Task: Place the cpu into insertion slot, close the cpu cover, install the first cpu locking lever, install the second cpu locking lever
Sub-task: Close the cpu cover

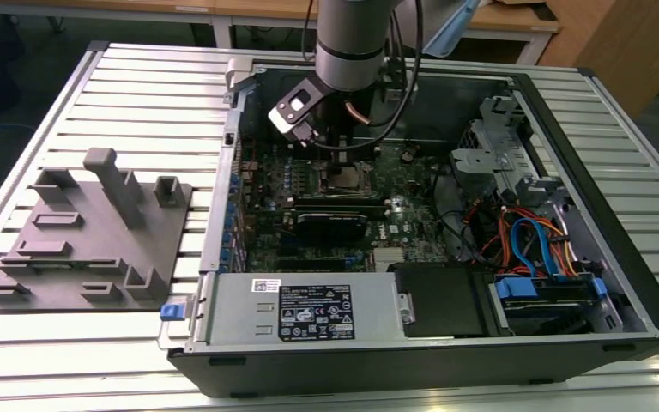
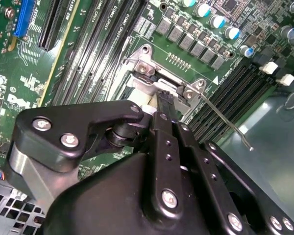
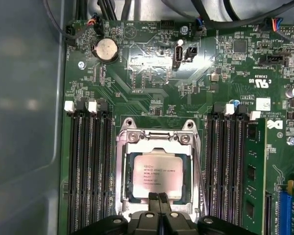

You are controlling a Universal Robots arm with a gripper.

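exterior: arm (image 1: 350, 51) reaches into open computer case (image 1: 604, 283) | second wrist: gripper (image 2: 165, 99) pinched together, empty, at socket edge; one locking lever (image 2: 224, 121) sticks out free | first wrist: cpu (image 3: 158, 175) seated, cpu cover (image 3: 120, 171) looks lowered; levers judged outstanding

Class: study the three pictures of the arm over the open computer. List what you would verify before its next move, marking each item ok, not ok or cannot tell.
1. cpu seated flat in its socket: ok.
2. cpu cover lying down around the chip: ok, in the first wrist view.
3. gripper shut and holding nothing: ok.
4. Gripper tip actually touching the cover's edge: cannot tell.
5. locking lever latched down: not ok; in the second wrist view its free end sticks out away from the socket.
6. The other lever latched: cannot tell.
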